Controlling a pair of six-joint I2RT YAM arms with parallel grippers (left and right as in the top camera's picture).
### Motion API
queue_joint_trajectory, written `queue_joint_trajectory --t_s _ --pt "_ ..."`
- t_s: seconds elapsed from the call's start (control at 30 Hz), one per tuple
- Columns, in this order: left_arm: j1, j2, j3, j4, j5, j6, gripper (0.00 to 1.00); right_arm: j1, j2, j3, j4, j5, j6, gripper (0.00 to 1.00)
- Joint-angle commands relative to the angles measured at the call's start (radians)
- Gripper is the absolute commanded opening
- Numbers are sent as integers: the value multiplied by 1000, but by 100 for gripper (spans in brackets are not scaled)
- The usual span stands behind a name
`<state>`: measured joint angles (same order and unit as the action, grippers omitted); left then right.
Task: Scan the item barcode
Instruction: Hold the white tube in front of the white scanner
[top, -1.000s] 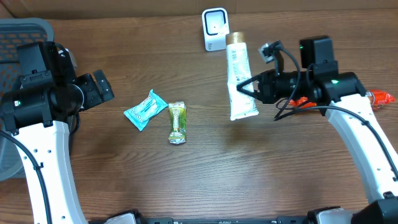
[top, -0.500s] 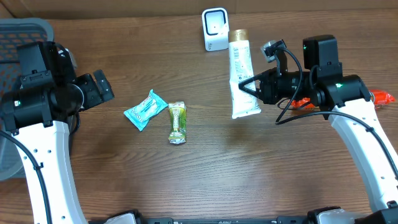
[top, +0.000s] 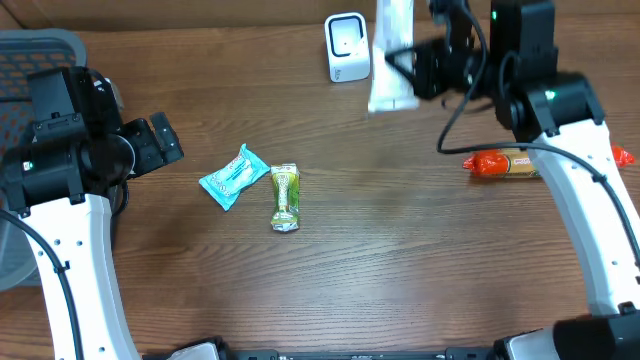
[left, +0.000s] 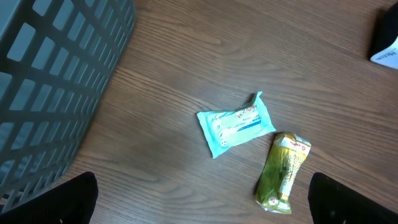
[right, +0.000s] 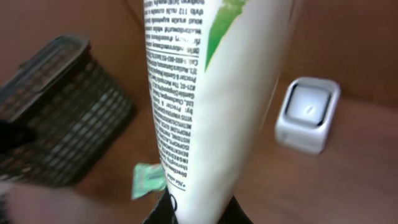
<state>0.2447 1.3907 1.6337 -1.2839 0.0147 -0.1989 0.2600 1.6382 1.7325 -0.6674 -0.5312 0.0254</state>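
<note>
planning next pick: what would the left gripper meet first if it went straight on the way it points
Probably the teal packet: it lies almost dead ahead of the open left gripper, nearer than the green packet. Depth is unclear.

Table layout: basket upper left, scanner top centre, loose packs mid-frame and right.
The basket (top: 30, 50) sits at the upper-left edge of the table (top: 380, 280). The scanner (top: 346, 47) stands at top centre. The tube (top: 392, 60) is just right of it, raised off the table and running past the top edge of the frame. The flat packet (top: 232, 176) lies left of centre, with the pouch (top: 285, 197) just beside it at its lower right. The sausage pack (top: 510, 163) lies at mid right, well apart from both, below and right of the tube. In the right wrist view the tube fills the centre, the scanner behind it at right, the basket behind at left.
</note>
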Motion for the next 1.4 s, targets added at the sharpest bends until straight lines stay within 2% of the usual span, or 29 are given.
queue_joint_trajectory --t_s 0.0,0.2,0.33,0.4,0.5,0.7,0.83,0.93,1.37 --pt "4 -2 18 2 4 19 100 84 55 61 36 291 -111 4" --pt "4 -2 18 2 4 19 99 191 209 61 174 815 -198 4" --pt "4 -1 18 2 4 19 99 217 343 61 364 1113 -306 4" --pt "4 -1 18 2 4 19 99 217 404 61 476 1197 -364 4" --pt "4 -1 18 2 4 19 100 212 478 61 610 1221 -484 4" --pt "4 -1 18 2 4 19 99 208 616 61 833 1212 -859 4" --pt "4 -1 18 1 4 19 100 208 685 61 967 1223 -1011 4" --pt "4 -1 18 2 4 19 100 206 715 61 988 1207 -1075 4" --pt "4 -1 18 2 4 19 100 199 771 60 984 1195 -1074 4"
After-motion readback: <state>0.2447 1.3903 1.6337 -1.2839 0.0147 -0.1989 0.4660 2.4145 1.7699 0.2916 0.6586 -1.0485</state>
